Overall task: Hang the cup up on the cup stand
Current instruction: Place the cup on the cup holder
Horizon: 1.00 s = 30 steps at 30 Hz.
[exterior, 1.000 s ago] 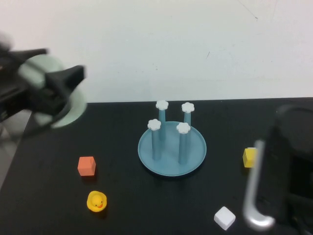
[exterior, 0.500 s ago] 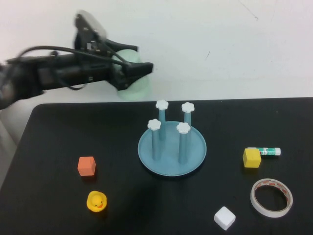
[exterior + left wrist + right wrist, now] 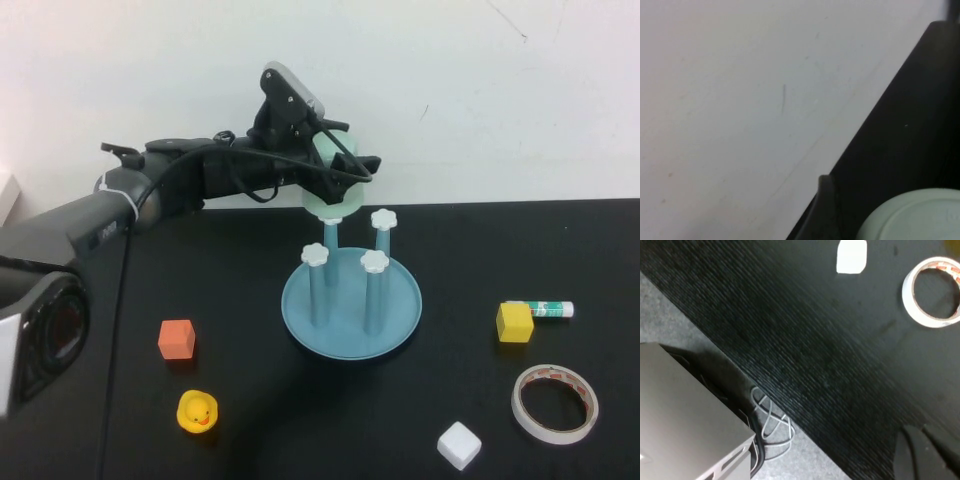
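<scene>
My left gripper reaches in from the left and is shut on the pale mint cup, holding it by its sides. The cup sits right over the back-left post of the cup stand and hides the top of that post's white cap. The other three caps show. In the left wrist view the cup's round end fills a corner beside one dark finger. My right gripper is out of the high view; in the right wrist view it hangs shut over the table's near edge, holding nothing.
An orange cube and a yellow duck lie left of the stand. On the right are a yellow cube, a glue stick, a tape roll and a white cube. A grey box and cables sit below the table edge.
The left arm swung right with the cup, from the far left to over the stand's back-left post. The right arm has left the high view.
</scene>
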Each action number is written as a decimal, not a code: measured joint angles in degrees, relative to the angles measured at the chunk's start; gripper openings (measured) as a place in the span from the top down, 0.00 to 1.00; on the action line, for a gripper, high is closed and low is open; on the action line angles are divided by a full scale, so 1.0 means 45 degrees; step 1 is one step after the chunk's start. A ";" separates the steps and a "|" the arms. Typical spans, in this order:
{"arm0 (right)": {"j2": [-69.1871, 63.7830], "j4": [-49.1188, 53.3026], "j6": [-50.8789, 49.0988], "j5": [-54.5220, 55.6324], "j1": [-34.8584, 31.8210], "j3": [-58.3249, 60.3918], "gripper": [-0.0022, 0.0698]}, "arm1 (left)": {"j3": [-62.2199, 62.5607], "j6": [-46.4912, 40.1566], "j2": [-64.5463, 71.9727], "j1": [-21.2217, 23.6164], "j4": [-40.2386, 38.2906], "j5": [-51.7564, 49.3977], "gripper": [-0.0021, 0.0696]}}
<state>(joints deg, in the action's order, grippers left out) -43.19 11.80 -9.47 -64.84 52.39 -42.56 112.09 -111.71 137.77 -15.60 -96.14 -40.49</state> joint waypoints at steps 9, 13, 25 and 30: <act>0.0000 0.0141 0.0001 -0.0296 0.0000 0.0000 0.97 | 0.0020 0.0108 0.0000 0.0000 0.1409 0.0149 0.21; 0.0000 -0.0043 0.0001 -0.0361 0.0000 0.0000 0.97 | 0.0020 0.0171 0.0000 0.0000 0.1792 0.0022 0.21; 0.0268 -0.0143 0.0564 -0.1242 0.0000 0.0000 0.97 | 0.0020 0.1226 -0.0846 0.0000 0.3465 -0.0079 0.19; 0.1387 0.0744 0.1071 -0.0510 0.0000 0.0000 0.97 | 0.0020 0.4405 -0.3001 0.0184 0.6402 -0.0079 0.67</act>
<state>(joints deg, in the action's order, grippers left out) -36.95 15.15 -4.65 -67.13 52.39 -42.56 112.18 -91.89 124.27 -14.78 -67.33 -40.84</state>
